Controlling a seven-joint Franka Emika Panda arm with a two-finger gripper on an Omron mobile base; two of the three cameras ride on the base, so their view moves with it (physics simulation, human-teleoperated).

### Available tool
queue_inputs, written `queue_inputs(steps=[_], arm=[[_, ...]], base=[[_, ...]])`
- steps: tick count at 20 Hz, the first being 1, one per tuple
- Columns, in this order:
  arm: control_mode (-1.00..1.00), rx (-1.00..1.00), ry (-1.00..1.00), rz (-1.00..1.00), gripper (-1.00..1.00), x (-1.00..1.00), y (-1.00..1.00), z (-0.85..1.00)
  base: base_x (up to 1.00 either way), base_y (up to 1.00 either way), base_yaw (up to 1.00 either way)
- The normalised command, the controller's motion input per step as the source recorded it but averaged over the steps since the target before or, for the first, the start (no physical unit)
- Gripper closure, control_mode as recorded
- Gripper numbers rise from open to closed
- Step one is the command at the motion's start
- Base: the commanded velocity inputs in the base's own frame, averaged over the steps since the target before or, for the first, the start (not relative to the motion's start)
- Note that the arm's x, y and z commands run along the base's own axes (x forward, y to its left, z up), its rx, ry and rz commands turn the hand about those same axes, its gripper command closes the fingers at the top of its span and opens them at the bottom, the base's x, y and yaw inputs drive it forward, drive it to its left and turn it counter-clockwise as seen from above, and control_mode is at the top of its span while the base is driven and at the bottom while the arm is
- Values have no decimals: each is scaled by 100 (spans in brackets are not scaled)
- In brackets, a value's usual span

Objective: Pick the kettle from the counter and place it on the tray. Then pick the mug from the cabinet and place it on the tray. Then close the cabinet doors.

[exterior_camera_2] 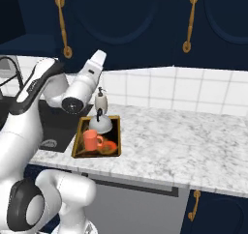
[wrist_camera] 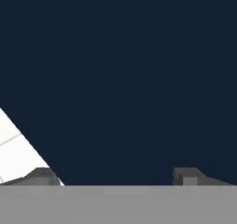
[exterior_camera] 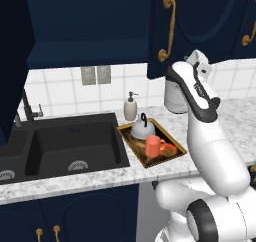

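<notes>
Jaws spread wide, empty | navy cabinet door [wrist_camera: 129,79] close ahead of the fingertips [wrist_camera: 185,177]

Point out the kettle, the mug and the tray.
kettle [exterior_camera: 142,130], left base view, on its silver dome.
mug [exterior_camera: 152,146], left base view, on its orange side wall.
tray [exterior_camera_2: 76,143], right base view, on its golden-brown left rim.
</notes>
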Motion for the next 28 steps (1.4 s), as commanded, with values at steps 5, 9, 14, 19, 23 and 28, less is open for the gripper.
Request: queue_inputs(steps=[5, 9, 14, 19, 23, 28], arm=[[-100, -11, 31, -8, -100, 54, 0, 22], [-100, -11, 30, -4, -100, 59, 1, 24], [-100, -9, 27, -1, -100, 50, 1, 18], [-100, -11, 40, -2, -100, 46, 1, 27], [-100, -12, 40, -1, -100, 21, 4, 75], [-100, -13, 38, 0, -100, 9, 19, 85]], base=[[0, 0, 0], [0, 0, 0], [0, 0, 0], [0, 0, 0], [0, 0, 0], [0, 0, 0]])
